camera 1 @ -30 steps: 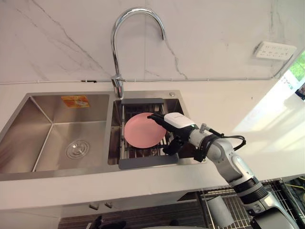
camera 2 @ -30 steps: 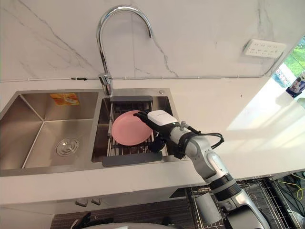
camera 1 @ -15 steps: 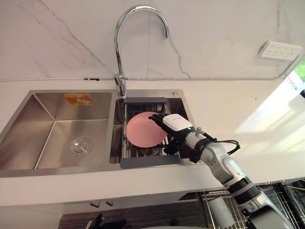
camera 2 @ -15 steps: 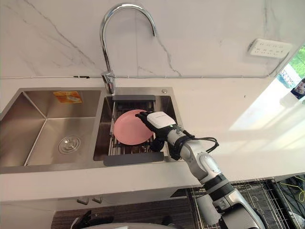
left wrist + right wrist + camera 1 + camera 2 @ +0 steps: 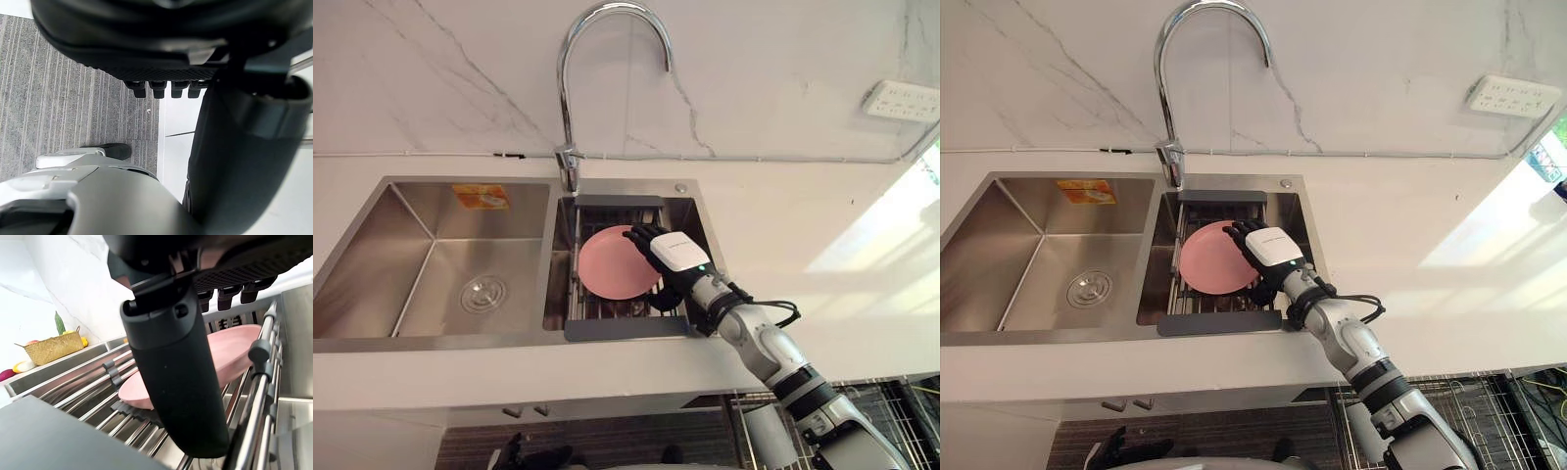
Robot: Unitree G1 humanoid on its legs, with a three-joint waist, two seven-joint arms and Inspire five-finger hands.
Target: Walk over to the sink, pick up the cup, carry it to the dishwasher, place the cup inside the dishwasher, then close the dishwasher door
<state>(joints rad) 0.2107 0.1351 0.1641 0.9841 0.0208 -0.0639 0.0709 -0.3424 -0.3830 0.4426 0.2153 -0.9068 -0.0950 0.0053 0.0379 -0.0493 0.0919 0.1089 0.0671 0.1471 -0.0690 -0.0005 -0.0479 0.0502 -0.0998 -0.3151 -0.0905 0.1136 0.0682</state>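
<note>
The dark right hand with its white back [image 5: 674,257] has reached deeper into the right basin of the steel sink [image 5: 697,217], just below frame centre. Its straight fingers now lie closer over the right rim of the round pink plate [image 5: 612,264].

Seen from my head cameras: a white worktop [image 5: 803,215] carries a steel double sink [image 5: 411,274], with a curved tap [image 5: 570,162] at its back edge. A grey rack [image 5: 626,328] spans the right bowl, a pink plate [image 5: 612,262] tilted in it.
</note>
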